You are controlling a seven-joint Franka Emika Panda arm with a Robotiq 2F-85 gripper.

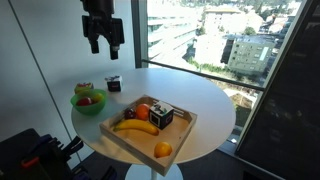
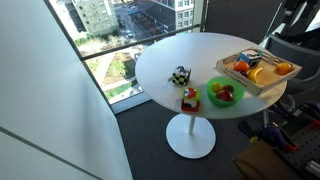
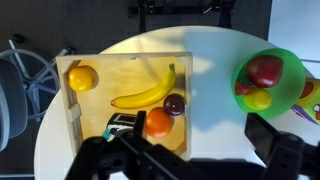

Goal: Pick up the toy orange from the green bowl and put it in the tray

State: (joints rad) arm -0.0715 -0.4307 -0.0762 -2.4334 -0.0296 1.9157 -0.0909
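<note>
The toy orange (image 3: 82, 77) lies in a corner of the light wood tray (image 3: 125, 66), apart from the other fruit. It also shows in both exterior views (image 1: 162, 150) (image 2: 285, 68). The green bowl (image 3: 291, 62) stands beside the tray and holds a red fruit and a yellow piece. The bowl also shows in both exterior views (image 1: 76, 104) (image 2: 212, 97). My gripper (image 1: 103, 42) hangs high above the table, open and empty. In the wrist view the gripper (image 3: 200, 145) has one finger over the tray (image 1: 122, 135) and the other over bare table by the bowl.
The tray also holds a banana (image 3: 145, 95), a redder orange fruit (image 3: 157, 123), a dark plum (image 3: 175, 103) and a small black box (image 1: 163, 117). A small black-and-white cube (image 1: 113, 84) and a red-and-white item (image 2: 190, 100) stand on the round white table (image 1: 205, 105). Windows are close behind.
</note>
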